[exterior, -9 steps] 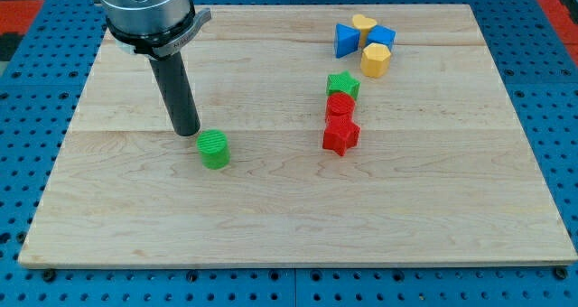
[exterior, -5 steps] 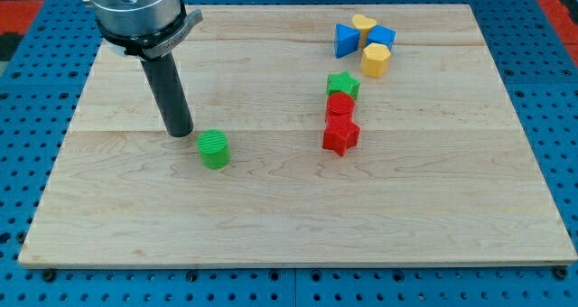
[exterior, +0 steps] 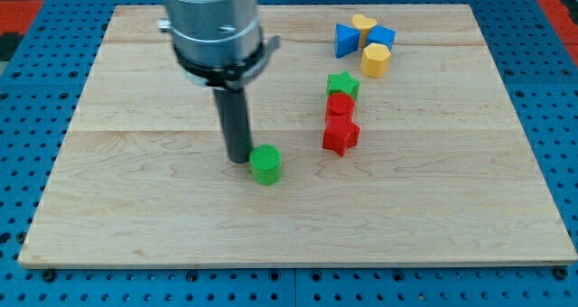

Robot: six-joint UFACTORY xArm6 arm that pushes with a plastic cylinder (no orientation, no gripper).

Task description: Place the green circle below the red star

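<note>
Plainly, my tip touches the ridged green circle.

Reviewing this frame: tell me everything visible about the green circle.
The green circle is a short, upright cylinder with a ribbed top, plastic-looking, standing on the wooden board. My tip sits against its left side, apparently touching. It stands apart from the red star, to the view's left and slightly lower.

The arm ends in a wide grey metal cylinder, ringed near its base by a black band and a thin silvery flange with small tabs jutting at the sides. From it runs a straight, smooth, dark rod down to my tip.
</note>
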